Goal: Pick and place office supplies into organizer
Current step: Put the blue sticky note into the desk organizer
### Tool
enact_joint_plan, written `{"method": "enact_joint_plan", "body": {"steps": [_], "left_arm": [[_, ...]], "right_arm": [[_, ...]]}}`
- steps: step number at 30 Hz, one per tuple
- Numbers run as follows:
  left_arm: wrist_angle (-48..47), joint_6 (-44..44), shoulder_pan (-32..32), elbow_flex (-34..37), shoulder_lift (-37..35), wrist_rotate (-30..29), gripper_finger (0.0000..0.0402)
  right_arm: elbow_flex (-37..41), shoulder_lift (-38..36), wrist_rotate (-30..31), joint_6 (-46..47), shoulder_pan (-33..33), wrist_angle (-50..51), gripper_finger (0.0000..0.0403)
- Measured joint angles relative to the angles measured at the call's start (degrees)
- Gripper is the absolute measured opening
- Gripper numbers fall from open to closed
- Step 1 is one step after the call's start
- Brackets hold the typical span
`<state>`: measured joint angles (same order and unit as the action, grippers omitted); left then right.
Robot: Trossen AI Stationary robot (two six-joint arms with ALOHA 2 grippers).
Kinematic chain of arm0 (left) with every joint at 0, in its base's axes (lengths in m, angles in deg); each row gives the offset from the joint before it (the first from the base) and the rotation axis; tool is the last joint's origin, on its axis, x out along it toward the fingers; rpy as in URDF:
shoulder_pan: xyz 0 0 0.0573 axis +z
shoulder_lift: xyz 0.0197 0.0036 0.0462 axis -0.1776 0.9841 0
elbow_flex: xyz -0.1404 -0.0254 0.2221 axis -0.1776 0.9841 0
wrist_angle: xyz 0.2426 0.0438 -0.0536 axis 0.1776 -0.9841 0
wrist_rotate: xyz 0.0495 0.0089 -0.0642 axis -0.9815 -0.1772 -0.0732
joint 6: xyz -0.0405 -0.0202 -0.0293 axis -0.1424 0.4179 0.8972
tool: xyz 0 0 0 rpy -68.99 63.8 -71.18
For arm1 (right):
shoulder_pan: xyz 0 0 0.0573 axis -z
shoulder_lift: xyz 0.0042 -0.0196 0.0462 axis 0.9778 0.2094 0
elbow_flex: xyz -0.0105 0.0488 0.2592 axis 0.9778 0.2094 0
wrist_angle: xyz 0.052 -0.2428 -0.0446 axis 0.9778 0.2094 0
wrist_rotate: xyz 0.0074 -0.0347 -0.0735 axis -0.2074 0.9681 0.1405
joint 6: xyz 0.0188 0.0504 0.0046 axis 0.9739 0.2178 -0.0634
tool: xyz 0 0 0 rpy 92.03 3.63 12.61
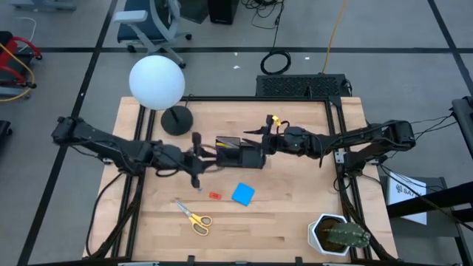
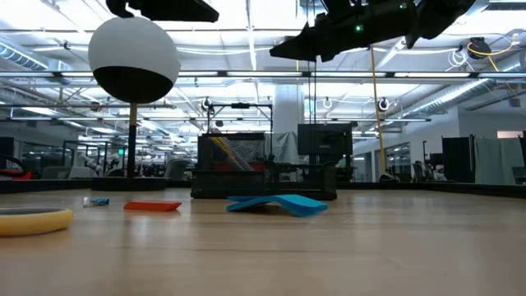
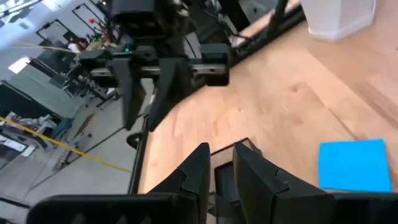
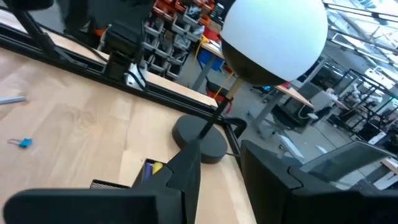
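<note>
High view, black compartmented organizer (image 1: 240, 151), blue square pad (image 1: 242, 194), yellow-handled scissors (image 1: 195, 217)

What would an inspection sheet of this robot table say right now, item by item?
Surface: pale wooden table, dark frame rails along its edges.
Job's things: black mesh organizer tray mid-table; blue square pad, small red piece, yellow-handled scissors lying loose in front of it.
Clutter: white globe lamp on a round black base; potted cactus in a white pot at a corner.
Grippers: left gripper beside the tray, right gripper above it; both sets of fingers apart, nothing held.
Cables: coiled black cable on the floor.
Surroundings: office chair.
</note>
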<state>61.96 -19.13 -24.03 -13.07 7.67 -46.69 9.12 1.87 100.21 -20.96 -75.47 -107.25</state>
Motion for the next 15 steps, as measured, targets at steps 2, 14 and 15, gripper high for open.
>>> {"method": "enact_joint_plan", "body": {"steps": [2, 14, 15], "left_arm": [[-0.15, -0.13, -1.73, -1.13, 2.60, -2.05, 0.0078], [1.12, 1.25, -11.01, -4.00, 11.79, -10.92, 0.0174], [1.25, 1.54, -11.69, -4.03, 12.14, -11.50, 0.0183]], "right_arm": [[0.00, 0.00, -0.23, 0.95, 0.00, 0.00, 0.0105], [0.00, 0.02, -0.40, 5.81, -1.13, 6.04, 0.0105], [0.00, 0.02, -0.41, 6.23, -1.51, 7.27, 0.0105]]}}
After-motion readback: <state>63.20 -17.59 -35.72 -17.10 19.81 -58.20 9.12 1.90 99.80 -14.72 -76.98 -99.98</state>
